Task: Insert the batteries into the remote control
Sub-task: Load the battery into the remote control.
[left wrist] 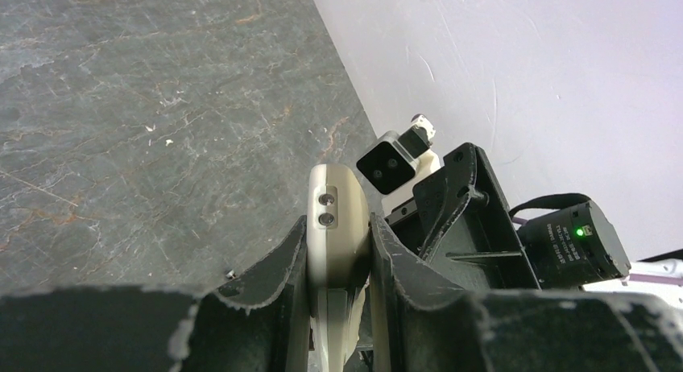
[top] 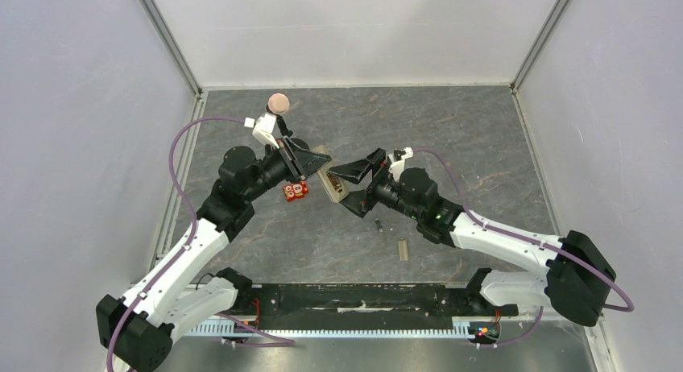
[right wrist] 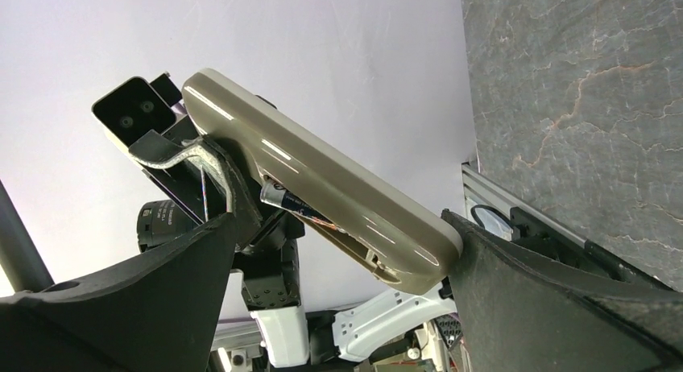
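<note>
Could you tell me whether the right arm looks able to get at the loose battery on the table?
Probably yes. The right gripper is open and empty, straddling the remote control that the left gripper holds; the battery lies uncovered on the table just beside that arm.

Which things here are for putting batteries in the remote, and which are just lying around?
For the job:
- remote control, held by the left fingers
- one battery already inside it
- loose battery

Just lying about:
- red gadget
- flat beige piece
</note>
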